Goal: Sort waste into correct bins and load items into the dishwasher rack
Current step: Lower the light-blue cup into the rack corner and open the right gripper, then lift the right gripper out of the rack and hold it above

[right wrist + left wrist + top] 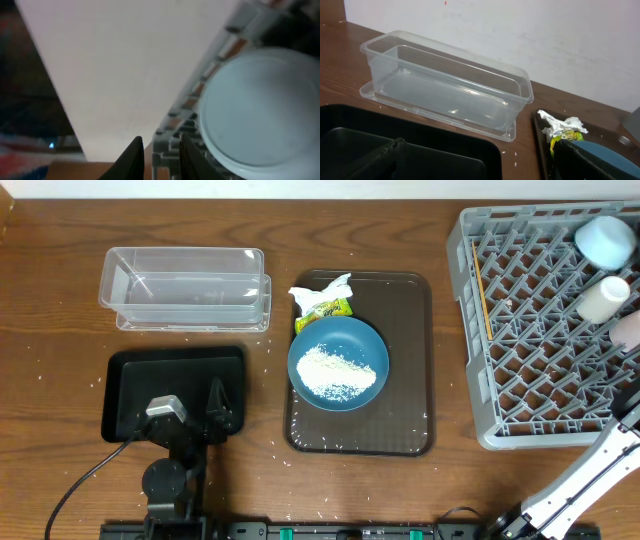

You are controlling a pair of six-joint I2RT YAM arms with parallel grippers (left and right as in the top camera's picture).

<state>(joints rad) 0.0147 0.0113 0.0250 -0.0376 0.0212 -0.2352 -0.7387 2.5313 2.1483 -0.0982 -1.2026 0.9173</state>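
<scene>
A dark-blue bowl [338,363] holding a heap of white rice [335,370] sits on the brown serving tray [410,360]. A crumpled napkin [322,286] and a yellow-green wrapper [330,308] lie behind it; both also show in the left wrist view, the napkin [561,123] above the wrapper [566,136]. The clear tub [185,288] stands behind the black tray [130,395]. My left gripper [215,408] hangs open and empty over the black tray [420,145]. The grey rack [540,340] holds a pale-blue cup [605,240], a white cup [603,298] and chopsticks [484,300]. My right gripper [160,157] is open at the rack's edge, near the pale-blue cup [260,110].
Loose rice grains lie scattered on the wood between the black tray and the serving tray [516,152]. My right arm [590,475] reaches up from the front right along the rack's front corner. A white wall stands behind the table.
</scene>
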